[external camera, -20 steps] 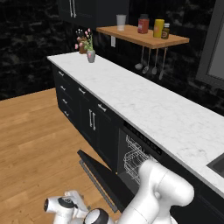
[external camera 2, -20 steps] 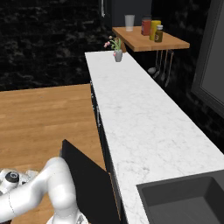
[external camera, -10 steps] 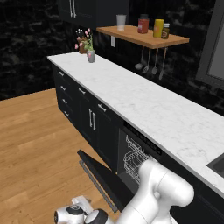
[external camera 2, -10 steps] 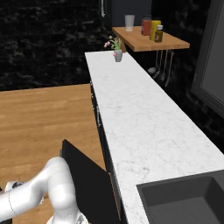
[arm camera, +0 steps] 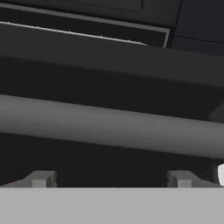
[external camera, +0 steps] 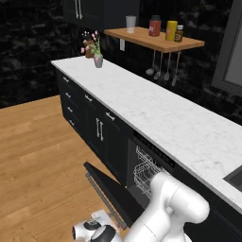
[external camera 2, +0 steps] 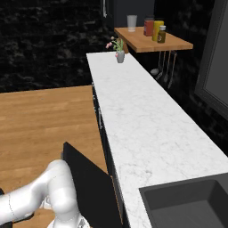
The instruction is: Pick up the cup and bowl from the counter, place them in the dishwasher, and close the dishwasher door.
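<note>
Step in hand: by my reading, closing the flat black dishwasher door (external camera: 111,189); neither a cup nor a bowl can be seen on the long white marble surface (external camera: 156,113), so the loading looks done, though I cannot make them out in the rack.

Pincer: the two-finger pincer (arm camera: 111,178) is spread wide, its small grey fingertips (arm camera: 41,178) standing far apart at the bottom of the hand view, holding nothing.

Door: part-way open, tilted outward from the black under-surface dishwasher (external camera: 151,165), hinged low, its free upper edge leaning toward the wooden floor (external camera: 42,156). The white wire rack (external camera: 144,172) shows in the opening behind it.

Handle: the long grey bar handle (arm camera: 109,127) lies straight ahead of the pincer and close, crossing the hand view from side to side, slightly slanted. Its long axis runs nearly parallel to the line between the two fingertips rather than through the gap, so the bar spans both tips.

Key relation: the arm reaches low in front of the door, on its outer face; the door lies between the pincer and the dishwasher's opening. A push forward and upward against the panel or bar should swing it shut.

Risk: the tips could slip off the round bar.
</note>
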You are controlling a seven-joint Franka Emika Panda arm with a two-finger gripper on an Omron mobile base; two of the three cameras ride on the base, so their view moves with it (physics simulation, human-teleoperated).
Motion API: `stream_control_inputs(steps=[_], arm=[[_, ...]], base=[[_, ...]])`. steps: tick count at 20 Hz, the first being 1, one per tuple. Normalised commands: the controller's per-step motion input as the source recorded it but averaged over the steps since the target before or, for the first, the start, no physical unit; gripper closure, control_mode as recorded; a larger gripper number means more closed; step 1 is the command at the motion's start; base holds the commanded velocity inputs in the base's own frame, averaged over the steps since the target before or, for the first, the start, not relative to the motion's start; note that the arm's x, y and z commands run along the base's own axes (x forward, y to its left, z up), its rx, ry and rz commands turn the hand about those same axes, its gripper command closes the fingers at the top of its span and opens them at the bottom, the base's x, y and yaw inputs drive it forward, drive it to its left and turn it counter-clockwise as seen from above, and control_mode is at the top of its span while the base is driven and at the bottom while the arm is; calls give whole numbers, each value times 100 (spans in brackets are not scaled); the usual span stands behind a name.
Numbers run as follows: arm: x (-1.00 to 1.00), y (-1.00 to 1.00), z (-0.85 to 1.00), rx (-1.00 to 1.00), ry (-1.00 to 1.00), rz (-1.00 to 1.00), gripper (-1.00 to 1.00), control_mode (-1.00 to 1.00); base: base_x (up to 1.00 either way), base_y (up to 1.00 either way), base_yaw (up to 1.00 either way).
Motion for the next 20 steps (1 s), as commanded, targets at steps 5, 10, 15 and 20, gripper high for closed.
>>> stream_control_inputs(steps=[5, 10, 15, 20], arm=[[38, -22, -12, -40, -11, -32, -100, -100], [34, -31, 35, -34, -18, -30, -100, -100], [68, -35, 58, -29, -12, -22, -100, -100], [98, -48, 43, -20, -10, -13, -100, -100]], base=[[0, 0, 0], [0, 0, 0], [0, 0, 0], [0, 0, 0]])
